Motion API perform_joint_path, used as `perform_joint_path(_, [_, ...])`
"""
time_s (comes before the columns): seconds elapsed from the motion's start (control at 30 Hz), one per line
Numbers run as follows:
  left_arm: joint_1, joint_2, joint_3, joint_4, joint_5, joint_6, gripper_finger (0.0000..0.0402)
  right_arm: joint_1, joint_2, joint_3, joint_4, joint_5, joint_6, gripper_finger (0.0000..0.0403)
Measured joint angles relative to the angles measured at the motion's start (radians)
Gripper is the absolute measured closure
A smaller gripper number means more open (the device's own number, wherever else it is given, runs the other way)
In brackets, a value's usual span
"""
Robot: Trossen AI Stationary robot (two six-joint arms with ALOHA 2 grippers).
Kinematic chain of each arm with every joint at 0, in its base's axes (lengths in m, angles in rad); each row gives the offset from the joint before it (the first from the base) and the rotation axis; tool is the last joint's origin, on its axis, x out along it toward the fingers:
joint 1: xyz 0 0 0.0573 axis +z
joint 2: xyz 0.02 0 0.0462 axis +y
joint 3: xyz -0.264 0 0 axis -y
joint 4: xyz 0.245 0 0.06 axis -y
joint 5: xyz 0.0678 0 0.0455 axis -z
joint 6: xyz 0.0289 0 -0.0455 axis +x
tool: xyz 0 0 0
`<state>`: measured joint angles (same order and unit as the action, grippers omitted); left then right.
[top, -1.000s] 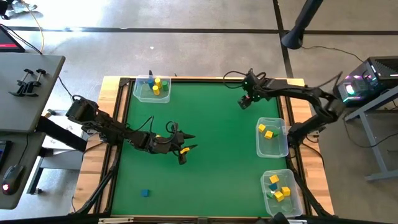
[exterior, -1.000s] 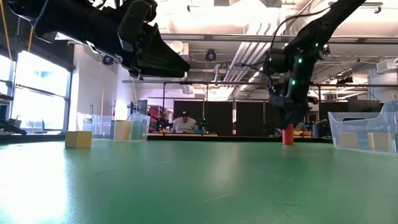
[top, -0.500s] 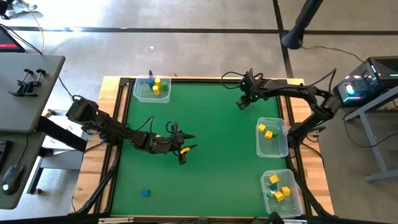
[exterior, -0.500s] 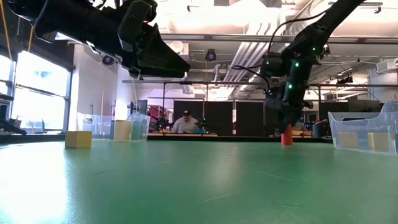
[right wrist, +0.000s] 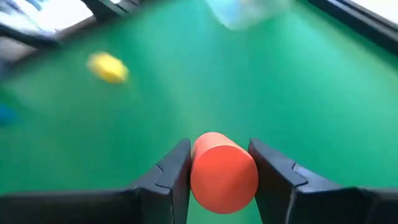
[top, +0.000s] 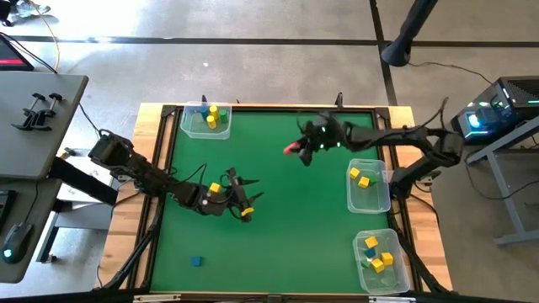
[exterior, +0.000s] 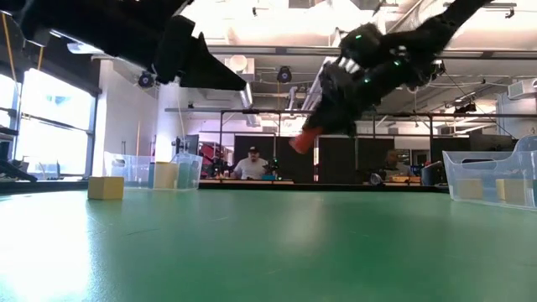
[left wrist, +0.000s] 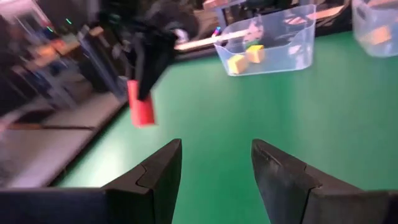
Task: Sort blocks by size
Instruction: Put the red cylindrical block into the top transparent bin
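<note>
Your right gripper pinches a red cylinder clear above the green mat, arm stretched toward upper centre of the high view. Your left gripper hovers mid-left, fingers spread and empty.

A robotics lab or workshop inside an open industrial hall: a wood-framed work table topped with a green mat stands on a bare grey concrete floor marked with dark lines. Beside the table sit a grey side desk and a computer tower with glowing coloured lights, with cables trailing across the floor. Seen level across the table, the room behind has exposed white ceiling ducts and pipes, large bright windows, and a seated person at a distant bench.
</note>
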<state>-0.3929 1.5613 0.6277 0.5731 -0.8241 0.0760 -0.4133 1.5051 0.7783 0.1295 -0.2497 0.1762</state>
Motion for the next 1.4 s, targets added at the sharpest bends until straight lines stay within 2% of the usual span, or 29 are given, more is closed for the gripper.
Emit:
perform_joint_path(0.1, [-0.018,0.000,0.000,0.004,-0.063,0.046,0.0222,0.080,0.001,-0.147,0.362,-0.028,0.118,0.0277])
perform_joint_path(0.2, [-0.009,0.000,0.000,0.003,-0.049,0.050,0.0222,0.164,0.001,-0.265,0.687,-0.025,0.227,0.0277])
perform_joint_path(0.33, [0.042,0.000,0.000,0.003,0.206,0.074,0.0222,0.269,0.001,-0.336,0.878,0.030,0.276,0.0277])
perform_joint_path(0.4, [0.076,0.001,0.000,0.035,0.310,0.152,0.0222,0.318,0.001,-0.336,0.891,0.073,0.264,0.0277])
perform_joint_path(0.5, [0.111,0.000,0.001,0.095,0.371,0.257,0.0222,0.378,0.003,-0.327,0.891,0.102,0.232,0.0277])
perform_joint_path(0.63, [0.113,0.000,0.000,0.092,0.367,0.544,0.0222,0.427,0.004,-0.323,0.936,0.103,0.208,0.0277])
perform_joint_path(0.77, [0.096,0.000,0.000,0.185,0.357,0.664,0.0215,0.441,0.005,-0.323,0.960,0.110,0.205,0.0277])
perform_joint_path(0.87, [0.072,0.000,0.000,0.247,0.307,0.739,0.0208,0.441,0.005,-0.323,0.964,0.127,0.200,0.0277])
perform_joint_path(0.97, [0.060,0.000,0.000,0.309,0.266,0.769,0.0204,0.441,0.005,-0.323,0.988,0.128,0.200,0.0277])
perform_joint_path(1.13, [0.072,0.014,0.004,0.392,0.254,0.767,0.0203,0.441,0.005,-0.323,0.998,0.126,0.197,0.0277])
perform_joint_path(1.3, [0.099,0.121,0.077,0.422,0.290,0.796,0.0203,0.441,0.005,-0.323,1.004,0.126,0.184,0.0277])
perform_joint_path(1.4, [0.099,0.206,0.138,0.421,0.250,0.846,0.0203,0.441,0.005,-0.323,1.009,0.127,0.187,0.0277])
